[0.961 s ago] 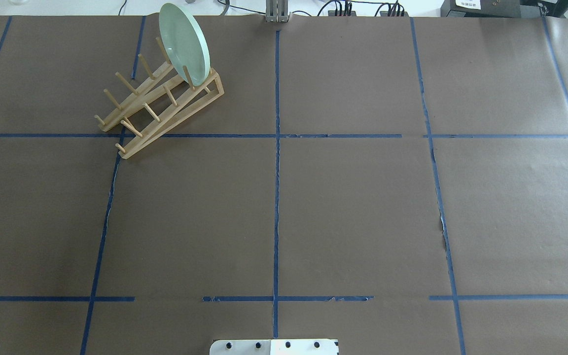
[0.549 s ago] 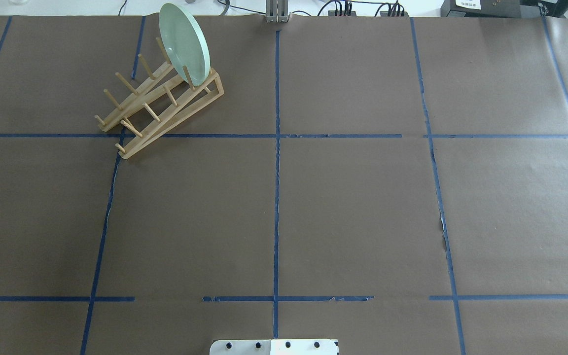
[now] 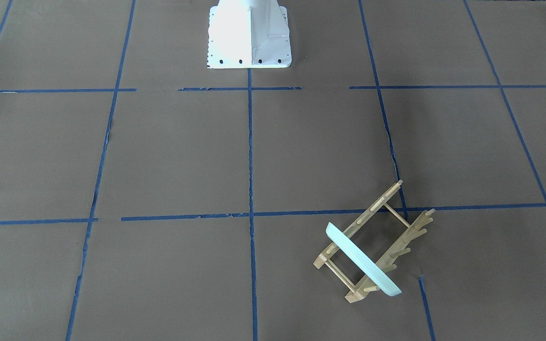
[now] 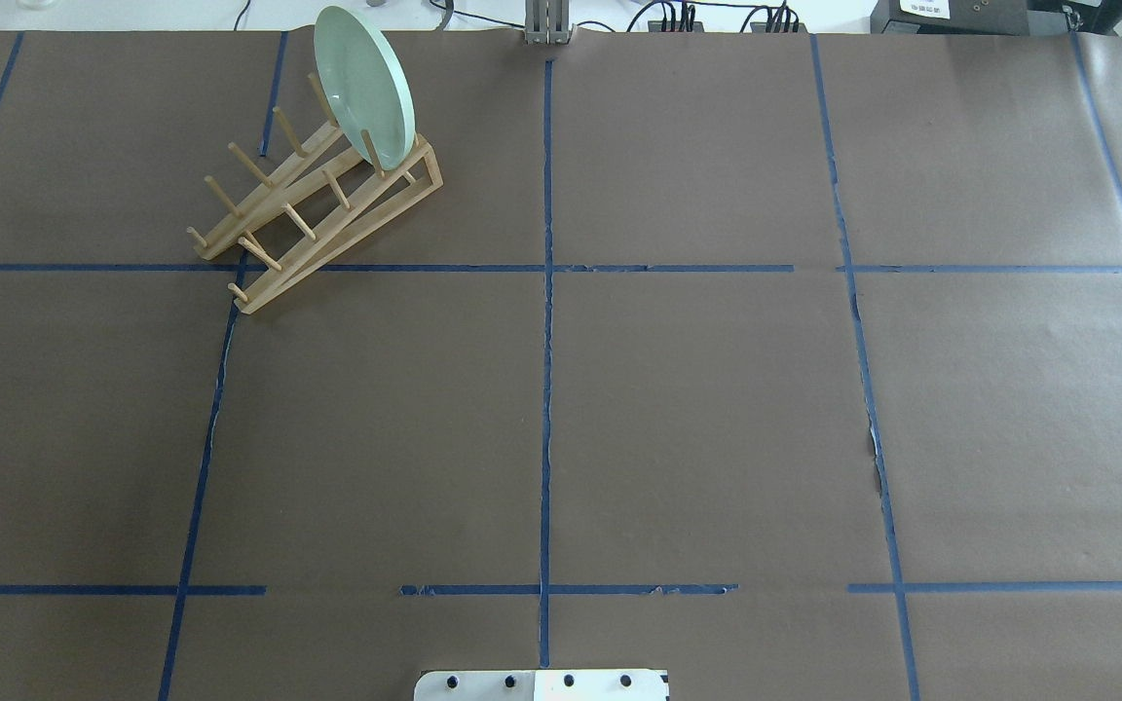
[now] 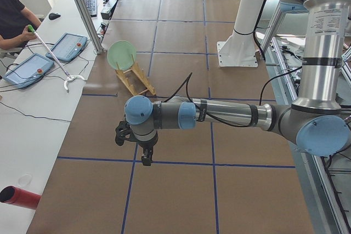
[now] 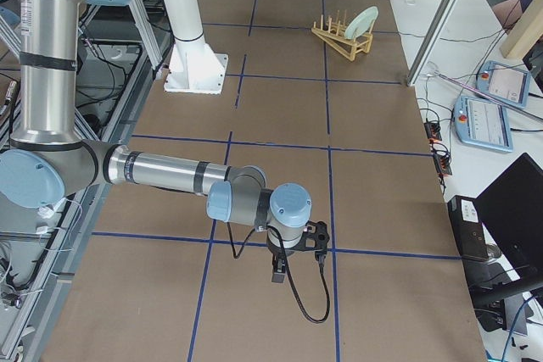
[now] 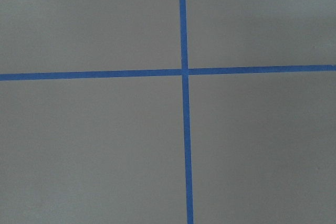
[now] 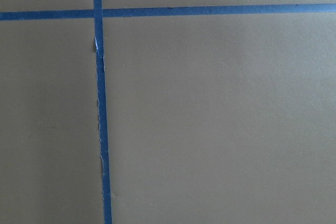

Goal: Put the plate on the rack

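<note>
Mint-green plate (image 4: 366,86): upright in wooden dish rack's (image 4: 327,209) end slot. Left gripper (image 5: 146,160), right gripper (image 6: 278,275): well apart from the rack; whether either is parted or closed, cannot tell.

Far beyond the right gripper (image 6: 278,270), whose jaws are showing too small to judge, the plate (image 6: 365,20) is hiding the end pegs of the rack (image 6: 333,34).

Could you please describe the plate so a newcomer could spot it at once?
On the brown table marked with blue tape lines, look to the robot's far left, where a wooden rack sits. The plate is the pale green disc standing on edge in it, the only round thing there.
</note>
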`<state>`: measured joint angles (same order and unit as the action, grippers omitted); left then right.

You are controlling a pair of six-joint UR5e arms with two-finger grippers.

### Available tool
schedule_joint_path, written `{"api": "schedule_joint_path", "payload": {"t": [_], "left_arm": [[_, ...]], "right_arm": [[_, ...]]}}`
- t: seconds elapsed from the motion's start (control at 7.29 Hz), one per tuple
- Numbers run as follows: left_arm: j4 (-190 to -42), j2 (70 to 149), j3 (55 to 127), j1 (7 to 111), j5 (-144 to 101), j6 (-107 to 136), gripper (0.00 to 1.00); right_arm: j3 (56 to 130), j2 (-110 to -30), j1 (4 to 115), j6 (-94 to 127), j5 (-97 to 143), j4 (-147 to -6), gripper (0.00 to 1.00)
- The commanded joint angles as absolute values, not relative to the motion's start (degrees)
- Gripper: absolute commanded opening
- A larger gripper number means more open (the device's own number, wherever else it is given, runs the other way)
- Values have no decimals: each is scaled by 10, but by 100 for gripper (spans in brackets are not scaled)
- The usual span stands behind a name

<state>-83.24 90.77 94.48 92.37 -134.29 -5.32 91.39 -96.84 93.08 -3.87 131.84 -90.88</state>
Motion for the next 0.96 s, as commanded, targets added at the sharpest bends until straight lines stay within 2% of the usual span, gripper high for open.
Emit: {"api": "schedule_joint_path", "payload": {"t": [0.0,0.82], "left_arm": [[-845,908,941,924,-1333,-50,100],[-847,911,940,927,-1337,-53,100]], "right_arm": [[914,-969,931,-39,1318,-909,100],[914,-969,931,-39,1318,-909,100]]}}
